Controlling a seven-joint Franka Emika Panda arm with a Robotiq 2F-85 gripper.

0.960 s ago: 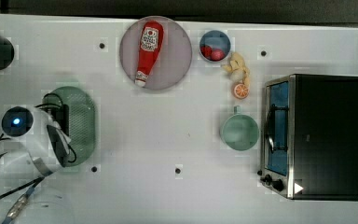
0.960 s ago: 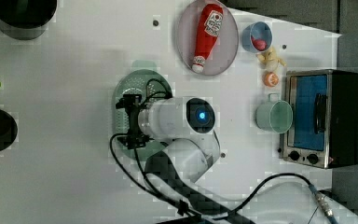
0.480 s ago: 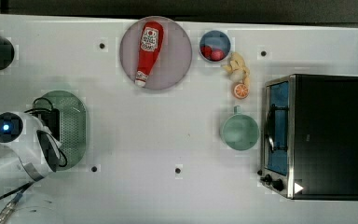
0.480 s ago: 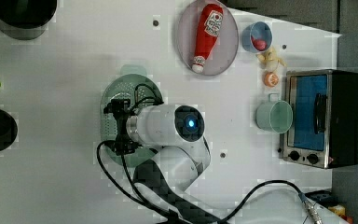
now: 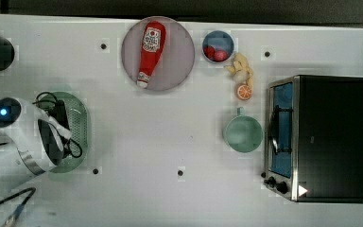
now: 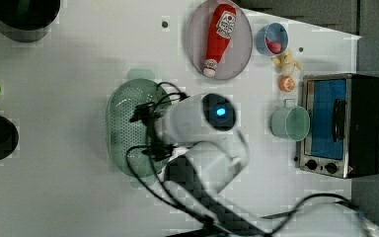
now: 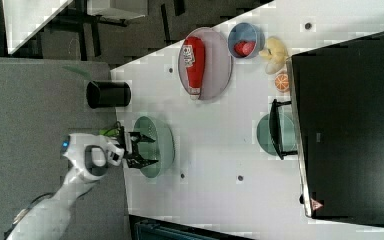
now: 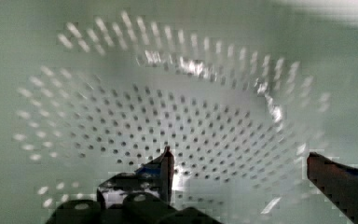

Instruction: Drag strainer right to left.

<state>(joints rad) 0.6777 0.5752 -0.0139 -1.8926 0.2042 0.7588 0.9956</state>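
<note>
Top view, from its left: the pale sage-green oblong perforated plastic strainer (image 5: pixel 78 130) sits near the left end of the white surface (image 5: pixel 137 142), partly under the white robot arm. The claw (image 7: pixel 147 149) reaches into the basket with its fingers spread wide and nothing between them; in the wrist view both tips hang over the holed floor, and whether they touch it I cannot tell. It looks light, stiff and likely to slide easily, so pushing against the inner wall or pinching the rim should move it. Further right lies a red plastic ketchup bottle (image 5: pixel 150 49) on a round grey plate (image 5: pixel 182 56); its label is too small to read. A round pale-green mug (image 5: pixel 243 134) stands beside a black-and-silver toaster oven (image 5: pixel 331 137).
</note>
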